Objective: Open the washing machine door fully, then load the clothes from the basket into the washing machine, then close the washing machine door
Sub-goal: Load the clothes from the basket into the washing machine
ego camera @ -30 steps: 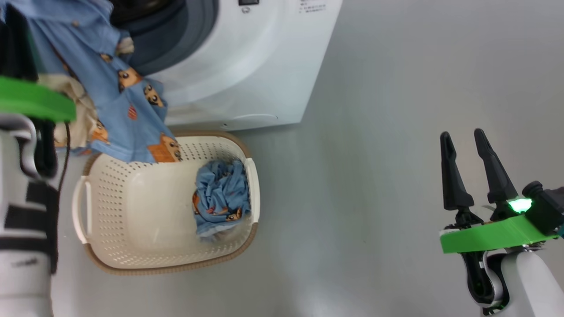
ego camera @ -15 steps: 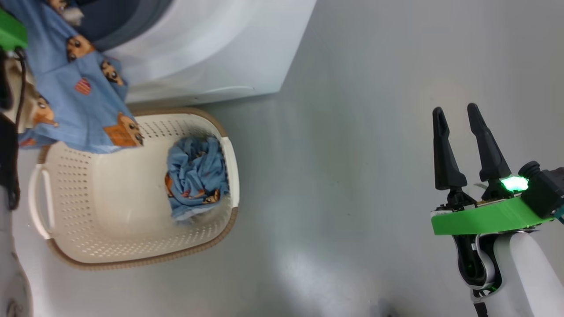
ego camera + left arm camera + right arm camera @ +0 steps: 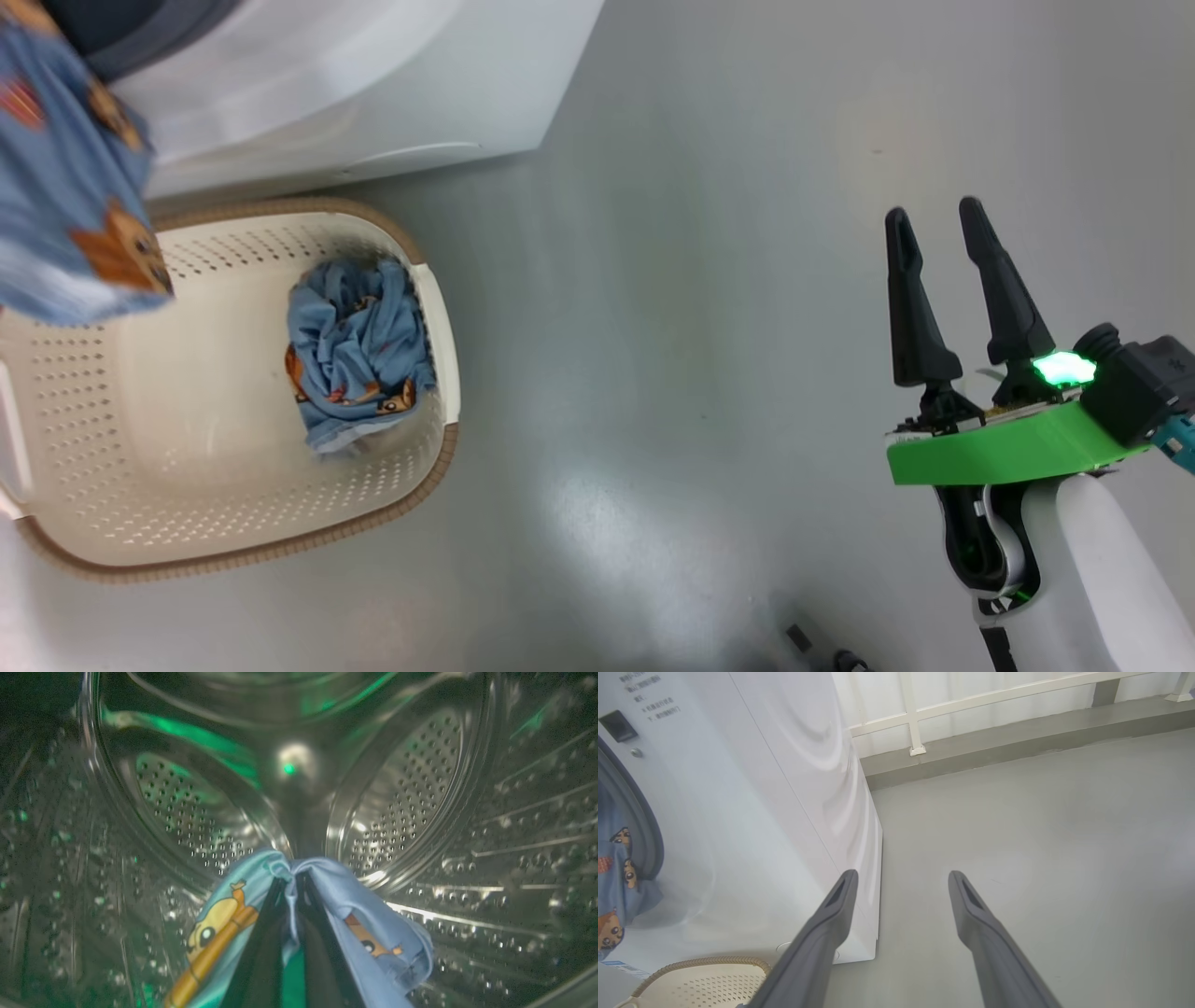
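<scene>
My left gripper (image 3: 290, 879) is inside the washing machine's steel drum (image 3: 402, 798), shut on a light blue garment (image 3: 355, 933) printed with cartoon animals. That garment's tail (image 3: 70, 196) hangs out over the cream basket (image 3: 233, 523) in the head view and shows at the drum opening (image 3: 616, 877) in the right wrist view. A second blue garment (image 3: 355, 350) lies crumpled at the right end of the basket. The white washing machine (image 3: 373, 84) stands just behind the basket. My right gripper (image 3: 934, 219) hovers open and empty over the floor, far to the right. The washing machine door is out of view.
Grey floor (image 3: 700, 327) spreads between the basket and my right arm. A white railing and a raised ledge (image 3: 994, 737) run along the wall behind the machine. Small dark parts (image 3: 822, 653) sit at the head view's bottom edge.
The head camera has turned, so basket and machine have slid left and the left arm has left the picture. The held garment now shows further up and left, toward the drum. The right gripper stays open.
</scene>
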